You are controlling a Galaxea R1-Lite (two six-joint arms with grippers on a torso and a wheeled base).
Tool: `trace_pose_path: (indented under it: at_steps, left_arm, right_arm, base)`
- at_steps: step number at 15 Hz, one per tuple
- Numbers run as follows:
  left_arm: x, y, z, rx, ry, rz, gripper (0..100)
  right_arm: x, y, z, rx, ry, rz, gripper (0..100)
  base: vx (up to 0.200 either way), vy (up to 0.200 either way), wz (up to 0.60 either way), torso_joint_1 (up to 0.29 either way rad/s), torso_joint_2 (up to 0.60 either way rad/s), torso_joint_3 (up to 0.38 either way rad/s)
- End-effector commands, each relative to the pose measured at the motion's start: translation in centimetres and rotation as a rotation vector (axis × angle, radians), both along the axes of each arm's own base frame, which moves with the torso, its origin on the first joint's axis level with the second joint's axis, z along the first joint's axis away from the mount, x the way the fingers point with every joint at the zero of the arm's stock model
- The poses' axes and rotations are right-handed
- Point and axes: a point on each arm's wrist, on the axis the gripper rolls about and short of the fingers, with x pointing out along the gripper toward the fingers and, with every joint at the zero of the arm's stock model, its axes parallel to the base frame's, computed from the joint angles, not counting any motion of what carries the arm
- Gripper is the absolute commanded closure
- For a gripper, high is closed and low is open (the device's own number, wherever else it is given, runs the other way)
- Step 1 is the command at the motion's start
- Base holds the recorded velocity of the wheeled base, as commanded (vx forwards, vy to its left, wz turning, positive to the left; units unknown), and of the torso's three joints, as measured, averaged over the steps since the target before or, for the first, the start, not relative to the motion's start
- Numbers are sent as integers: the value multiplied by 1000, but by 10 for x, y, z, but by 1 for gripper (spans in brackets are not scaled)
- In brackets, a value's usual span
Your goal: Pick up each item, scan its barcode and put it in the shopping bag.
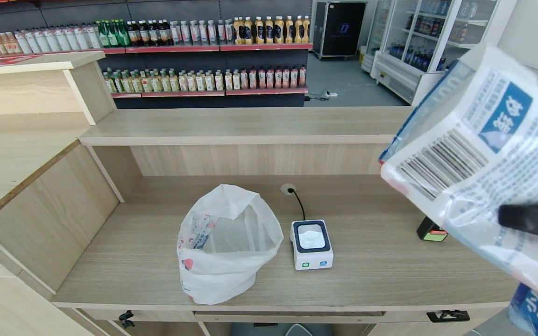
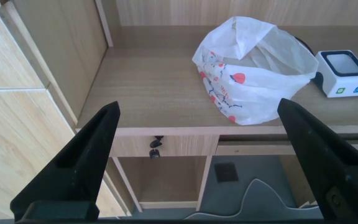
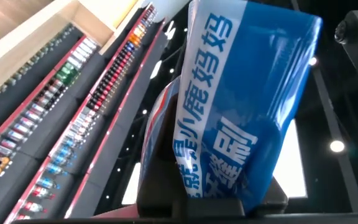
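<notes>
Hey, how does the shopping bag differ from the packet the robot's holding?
The shopping bag rests on the counter; the packet is held in the air by the right gripper. The shopping bag is see-through white with its mouth open; the packet is blue and white with a barcode showing. Both look like soft plastic.

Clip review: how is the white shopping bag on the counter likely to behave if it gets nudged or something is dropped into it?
The shopping bag looks like thin, translucent film with crumpled walls, so it is probably floppy and light and may slide or cave in when nudged. Its mouth stands open unsupported, so the rim could fold shut.
</notes>
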Motion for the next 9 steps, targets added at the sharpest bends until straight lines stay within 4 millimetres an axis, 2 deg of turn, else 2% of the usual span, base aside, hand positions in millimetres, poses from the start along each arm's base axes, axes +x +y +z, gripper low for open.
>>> trace_pose_path:
  at_steps: [1, 3, 9]
  left_arm:
    - [0, 0, 0, 0, 0, 0, 0]
    - [0, 0, 0, 0, 0, 0, 0]
    - [0, 0, 0, 0, 0, 0, 0]
  right_arm:
    - [-18, -13, 2, 5, -4, 10, 100]
    - [-32, -26, -1, -15, 20, -5, 100]
    - [-38, -31, -2, -19, 27, -13, 100]
  base:
    - [0, 0, 0, 0, 0, 0]
    - [0, 0, 0, 0, 0, 0]
    - [0, 0, 0, 0, 0, 0]
